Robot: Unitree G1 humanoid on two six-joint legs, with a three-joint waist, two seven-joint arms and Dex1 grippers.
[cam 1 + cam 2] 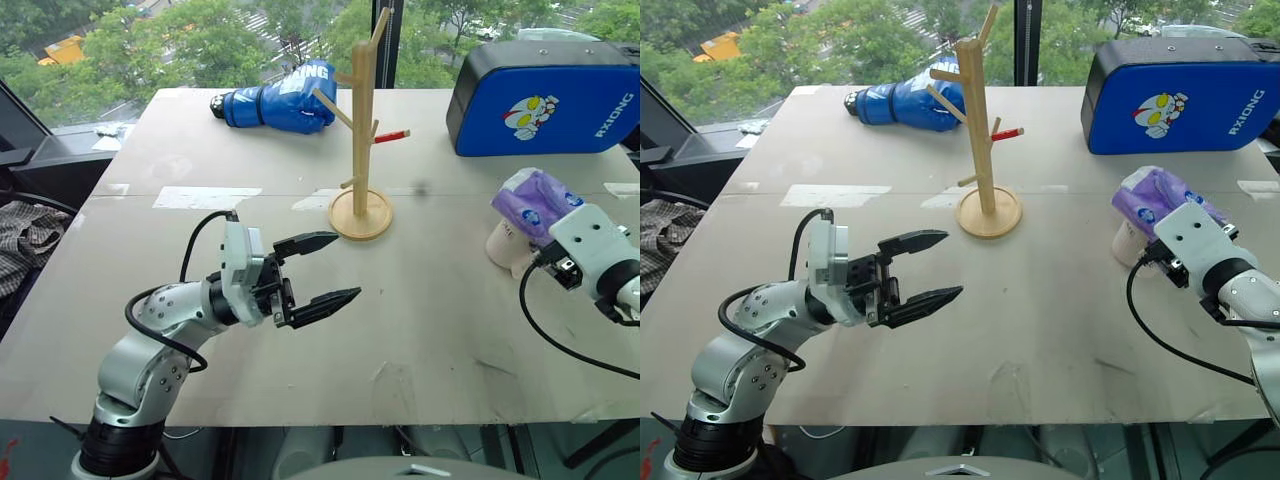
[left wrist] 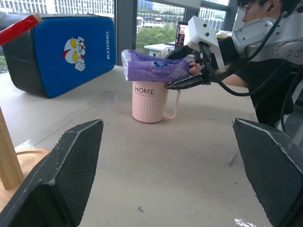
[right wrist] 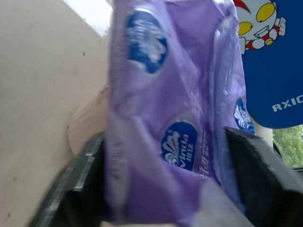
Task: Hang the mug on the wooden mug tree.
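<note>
The mug, pink with "HOME" on its side, stands upright on the table at the right, its handle facing my right arm. A purple-and-white plastic packet lies across its mouth. My right gripper is shut on that packet, one finger on each side of it. The wooden mug tree stands on its round base at the table's far middle, a red-tipped peg pointing right. My left gripper hovers open and empty over the table's middle, pointing right toward the mug.
A blue boxing glove lies behind the tree at the far left. A large blue pad with a cartoon figure stands at the far right. A person sits beyond the right side of the table. Checked cloth lies off the left edge.
</note>
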